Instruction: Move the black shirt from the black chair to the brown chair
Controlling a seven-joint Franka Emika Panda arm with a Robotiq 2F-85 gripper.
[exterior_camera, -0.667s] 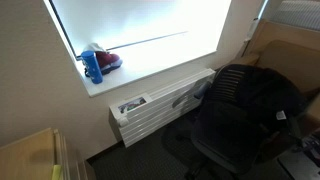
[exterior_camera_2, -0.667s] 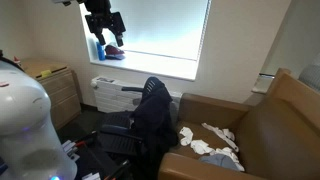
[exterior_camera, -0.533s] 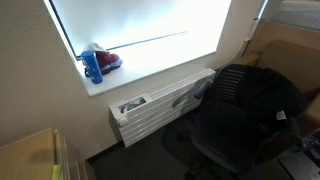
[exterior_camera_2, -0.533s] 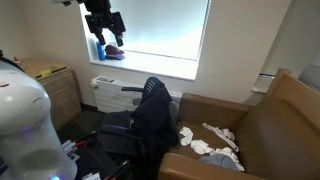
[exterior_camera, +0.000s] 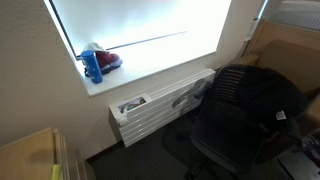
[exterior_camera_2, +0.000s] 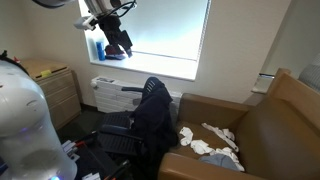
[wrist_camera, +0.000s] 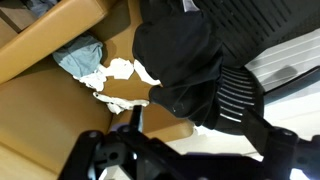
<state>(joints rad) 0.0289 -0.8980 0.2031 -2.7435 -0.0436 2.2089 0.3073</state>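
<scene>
The black shirt (exterior_camera_2: pixel 152 122) hangs limp over the back of the black chair (exterior_camera_2: pixel 120 135). In an exterior view the shirt (exterior_camera: pixel 282 92) covers the right part of the chair's mesh back (exterior_camera: pixel 232 112). The brown chair (exterior_camera_2: pixel 272 125) stands right beside it and shows at the edge of an exterior view (exterior_camera: pixel 292 52). My gripper (exterior_camera_2: pixel 120 42) is high up in front of the window, open and empty, well above the chairs. In the wrist view its fingers (wrist_camera: pixel 200 128) spread wide above the shirt (wrist_camera: pixel 175 55), the ribbed mesh (wrist_camera: pixel 238 98) and the brown chair (wrist_camera: pixel 45 42).
White and grey cloths (exterior_camera_2: pixel 212 145) lie on the brown chair's seat and also show in the wrist view (wrist_camera: pixel 92 62). A blue bottle (exterior_camera: pixel 93 66) stands on the window sill above a white radiator (exterior_camera: pixel 165 100). A pale wooden cabinet (exterior_camera_2: pixel 55 88) stands by the wall.
My gripper has shifted a little to the right and down in front of the window and turned. The shirt and chairs have not moved.
</scene>
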